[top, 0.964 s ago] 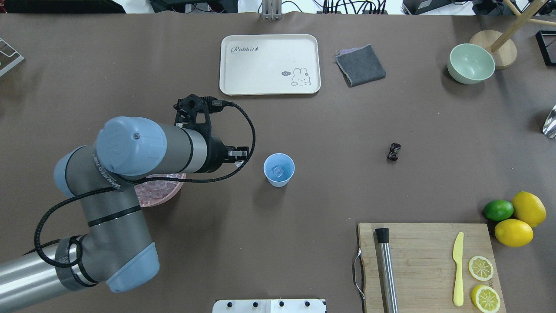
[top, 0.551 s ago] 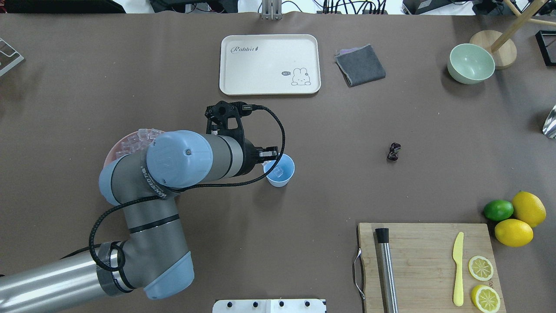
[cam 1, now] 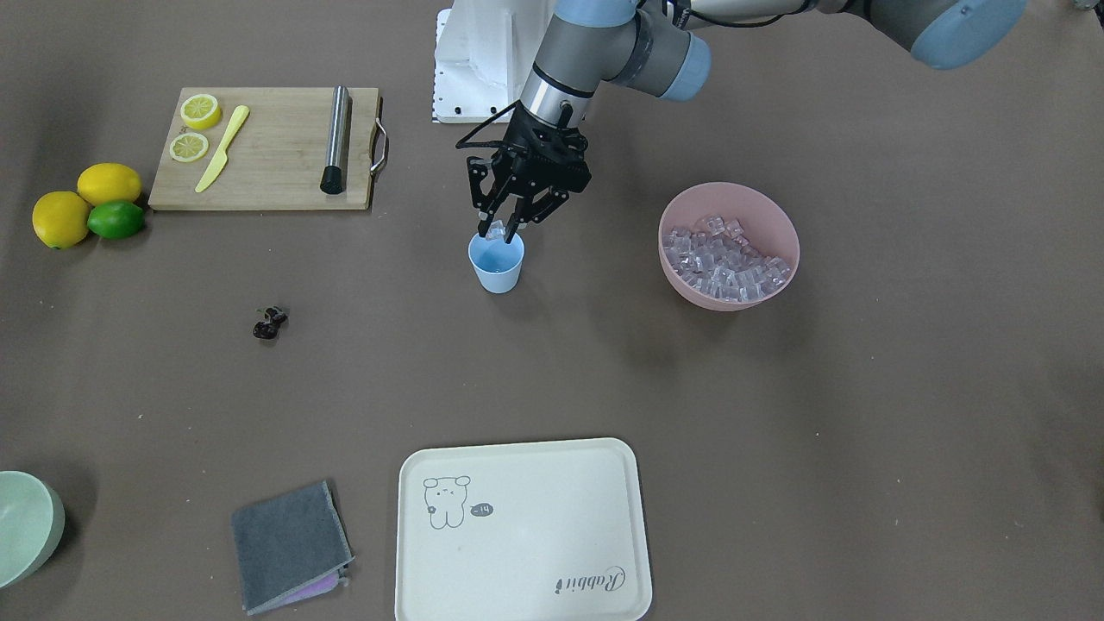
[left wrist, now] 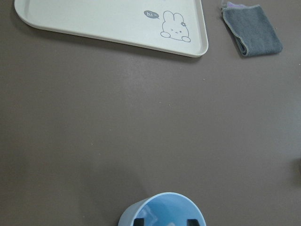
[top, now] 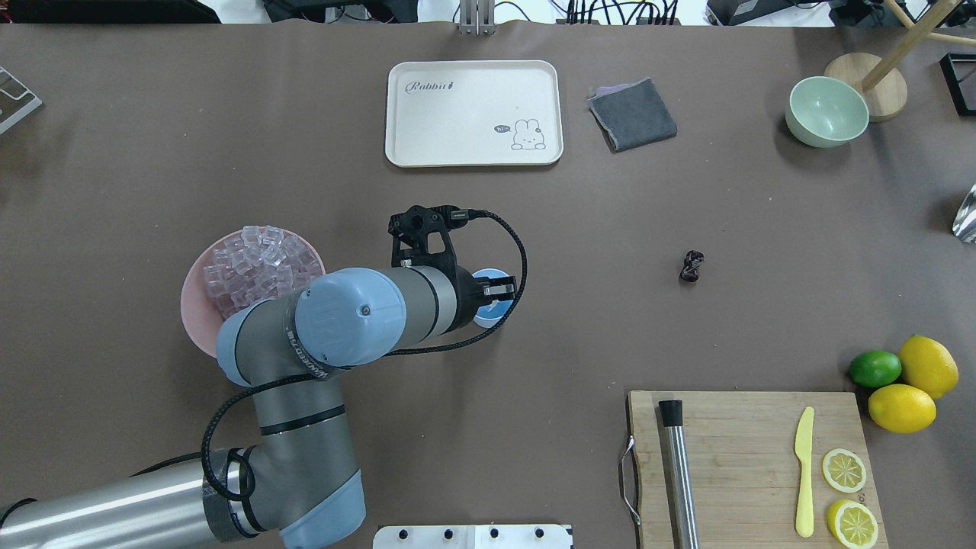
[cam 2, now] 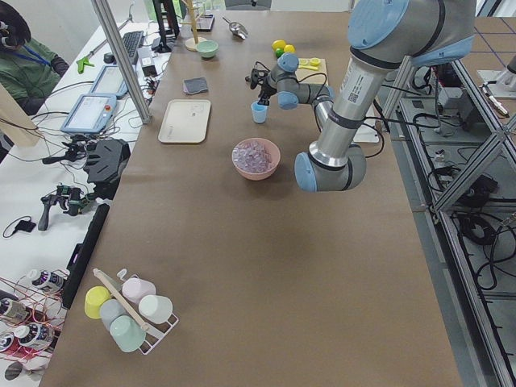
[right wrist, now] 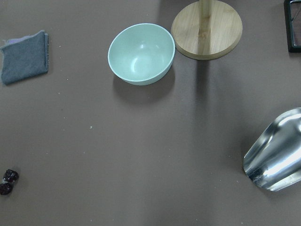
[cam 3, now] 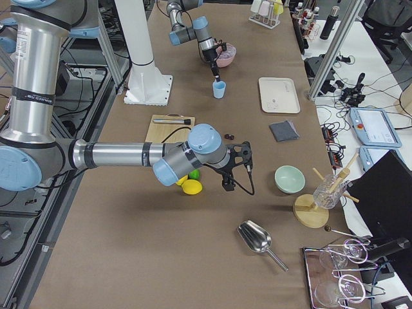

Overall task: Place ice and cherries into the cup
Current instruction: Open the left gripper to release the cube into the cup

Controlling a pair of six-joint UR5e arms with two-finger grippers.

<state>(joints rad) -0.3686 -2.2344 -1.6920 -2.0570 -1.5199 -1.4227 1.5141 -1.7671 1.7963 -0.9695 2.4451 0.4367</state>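
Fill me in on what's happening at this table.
The left gripper holds an ice cube just above the blue cup, beside the pink bowl of ice. The cherries lie on the table, not yet picked up. The right gripper hangs over the table farther off, wide open.

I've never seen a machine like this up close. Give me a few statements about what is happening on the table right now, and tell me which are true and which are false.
1. The left tool holds an ice cube right above the blue cup. True.
2. The cherries are inside the cup. False: they lie on the table, well apart from it.
3. The pink bowl holds a heap of ice. True.
4. The yellow knife lies in the pink bowl. False: it lies on the wooden board.
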